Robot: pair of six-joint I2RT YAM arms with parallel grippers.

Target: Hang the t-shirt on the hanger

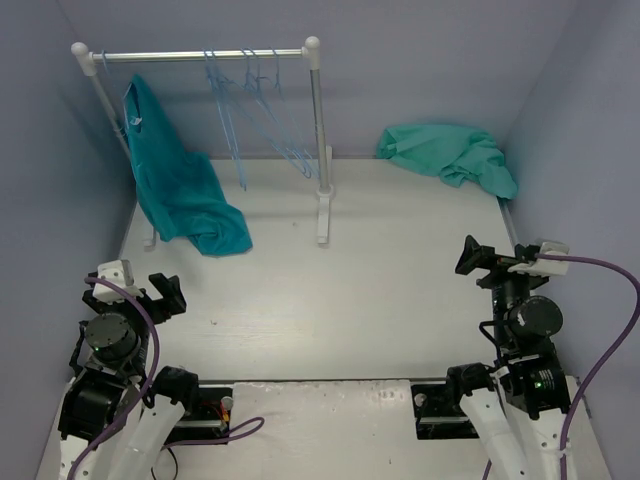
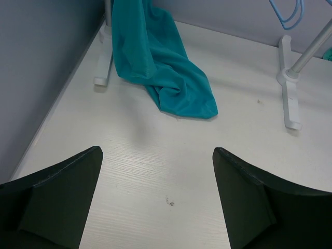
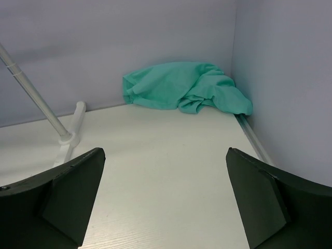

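White wood-grain surface (image 1: 380,290), boxed in by plain lavender walls (image 1: 420,60) at the back and both sides. White-and-metal rail (image 1: 200,54) stands back left, feet on the surface. T-shirt (image 1: 448,152) is a crumpled mint heap in the far right corner, lying on the surface against the back and right walls, well apart from the rail. Pale-blue hangers (image 1: 250,75) hang bunched mid-rail. The wires overlap, so I can't get a count. Darker teal garment (image 1: 180,195) hangs at the rail's left end, its lower end pooled on the surface by the left foot. How it's hung I can't make out. My left jaws are wide apart with nothing between them, facing that teal garment. My right jaws are wide apart too, empty, facing the t-shirt. T-shirt neck is buried in folds. Left wrist view cuts off the rail top. Only parts of the hangers' lower ends show there. Right wrist view catches just one rail post (image 3: 32,92) and its foot.
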